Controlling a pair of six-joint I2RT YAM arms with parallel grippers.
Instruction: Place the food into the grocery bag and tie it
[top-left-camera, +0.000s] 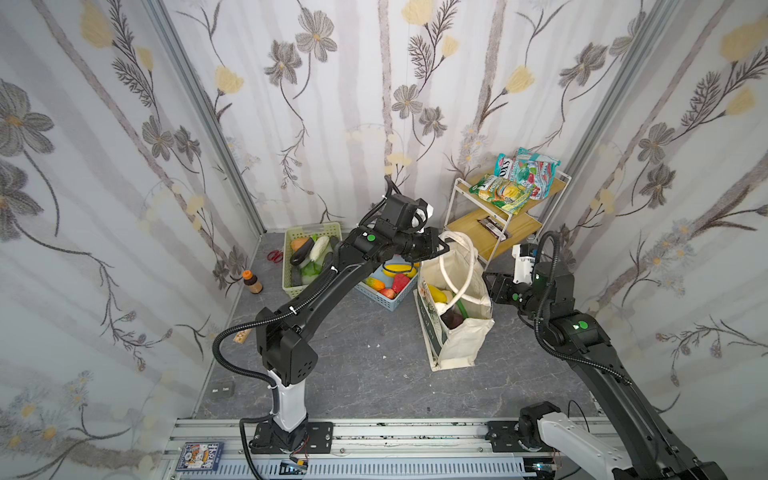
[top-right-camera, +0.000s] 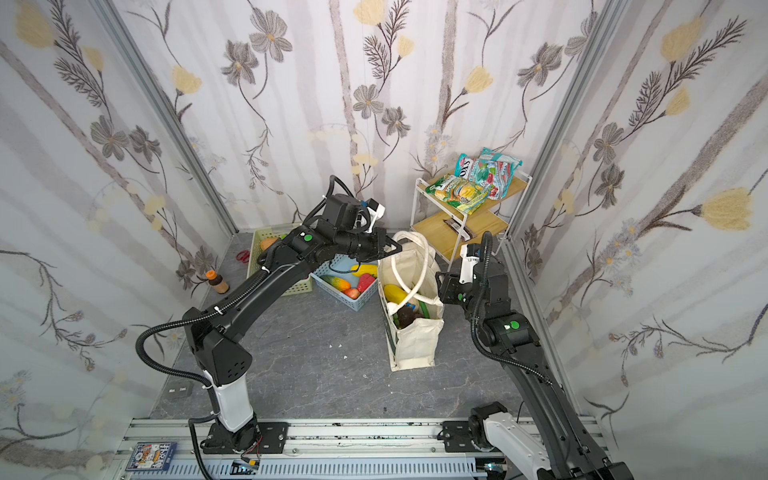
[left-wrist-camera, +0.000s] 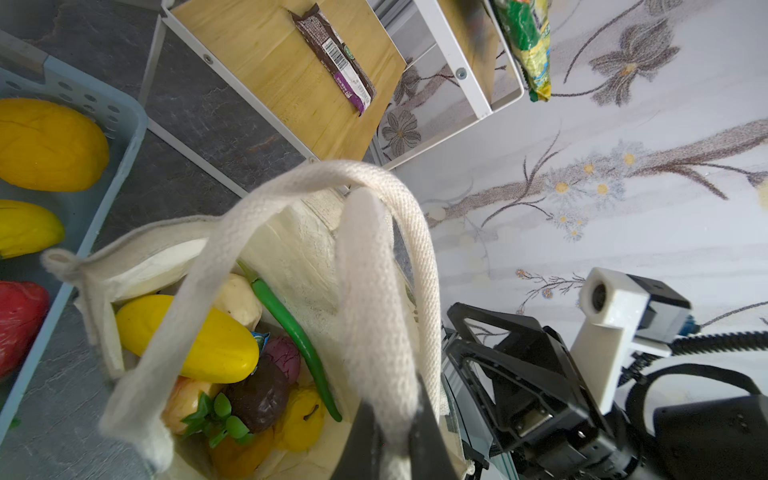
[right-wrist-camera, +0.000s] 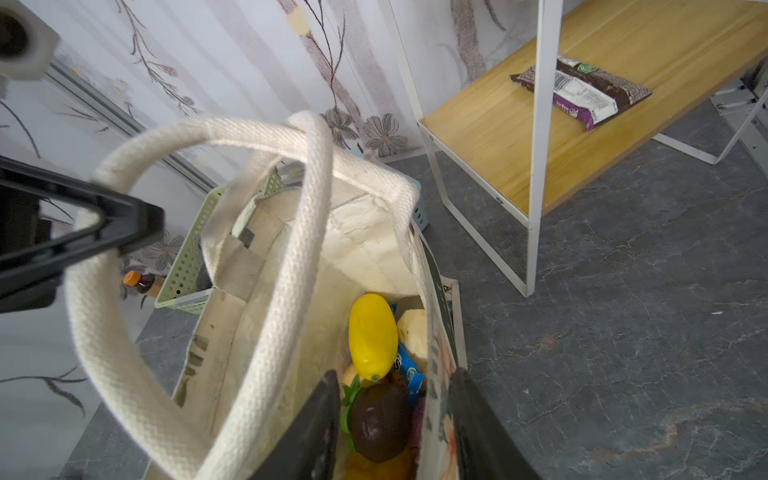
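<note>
Grey marbled table (top-left-camera: 365, 357) carries the cream canvas tote bag (top-left-camera: 465, 340) upright between the two arms, with yellow, purple and green toy food (right-wrist-camera: 372, 336) inside. The left gripper (top-left-camera: 442, 248) is clamped on a cream woven handle (top-left-camera: 471, 266). The right gripper (top-left-camera: 489, 286) has its jaws apart at the bag's rim.

two robot arms, a left arm (top-left-camera: 316, 291) and a right arm (top-left-camera: 602, 357); one tote bag (top-left-camera: 465, 345) with two handles (left-wrist-camera: 208, 270); two baskets, a green basket (top-left-camera: 289, 266) and a blue basket (top-left-camera: 390, 305); one rack (left-wrist-camera: 451, 50) with two wooden shelves (top-left-camera: 523, 228); three snack bags (top-left-camera: 498, 195) up top I think, one dark packet (top-left-camera: 492, 227) below; one bottle (top-left-camera: 252, 282); one pair of scissors (top-left-camera: 274, 255); food (left-wrist-camera: 187, 336) inside the bag's too piled up to count properly
</note>
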